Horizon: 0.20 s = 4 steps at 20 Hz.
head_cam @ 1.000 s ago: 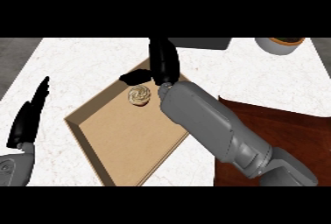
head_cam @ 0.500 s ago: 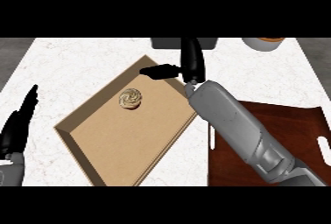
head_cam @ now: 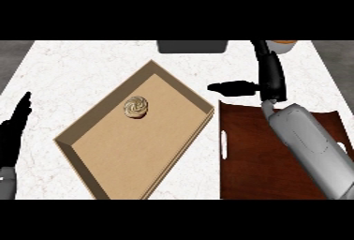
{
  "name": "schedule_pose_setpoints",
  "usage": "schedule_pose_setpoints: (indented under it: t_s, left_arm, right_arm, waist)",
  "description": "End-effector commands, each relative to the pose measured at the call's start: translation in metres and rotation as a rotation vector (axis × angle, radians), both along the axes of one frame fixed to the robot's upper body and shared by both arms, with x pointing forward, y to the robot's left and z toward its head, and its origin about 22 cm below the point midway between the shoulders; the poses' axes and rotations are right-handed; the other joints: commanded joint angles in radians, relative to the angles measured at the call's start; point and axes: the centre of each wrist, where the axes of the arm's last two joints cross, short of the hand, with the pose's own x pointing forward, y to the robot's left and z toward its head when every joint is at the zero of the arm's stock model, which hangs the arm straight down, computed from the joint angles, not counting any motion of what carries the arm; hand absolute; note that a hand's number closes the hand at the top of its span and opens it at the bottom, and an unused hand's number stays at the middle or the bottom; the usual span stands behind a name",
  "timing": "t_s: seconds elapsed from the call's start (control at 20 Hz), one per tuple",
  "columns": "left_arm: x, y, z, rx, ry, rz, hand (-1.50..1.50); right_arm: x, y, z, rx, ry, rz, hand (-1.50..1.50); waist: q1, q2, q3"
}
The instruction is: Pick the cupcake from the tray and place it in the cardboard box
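Lying in the cardboard box (head_cam: 83,154), the cupcake (head_cam: 136,107) sits well apart from the right hand's (head_cam: 269,77) fingers (head_cam: 261,51).

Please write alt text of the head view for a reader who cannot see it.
A cupcake sits inside a shallow cardboard box on a white counter, beside a dark brown tray. The right hand hovers open above the tray's far edge, holding nothing; the left hand rests open at the left edge.

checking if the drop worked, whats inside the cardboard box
The cupcake sits inside the cardboard box, near its upper corner, on the bare floor. Nothing else shows in the box, and nothing covers its inside. The right hand is beside it, open and empty.
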Motion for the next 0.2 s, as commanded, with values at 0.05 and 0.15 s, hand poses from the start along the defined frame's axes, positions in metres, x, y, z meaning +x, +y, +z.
schedule_pose_setpoints:
  t_s: [0.05,0.15]
  left_arm:
    - [0.015,-0.006,0.013,-0.009,0.007,-0.002,0.0]
    - [0.007,-0.01,-0.017,0.007,0.001,-0.009,0.0]
  right_arm:
    - [-0.021,-0.061,0.008,-0.051,0.014,0.047,-1.5]
    - [-0.023,-0.082,0.005,-0.082,0.057,0.06,-1.5]
  waist:
    - [0.002,0.003,0.0]
    - [0.003,0.005,-0.001]
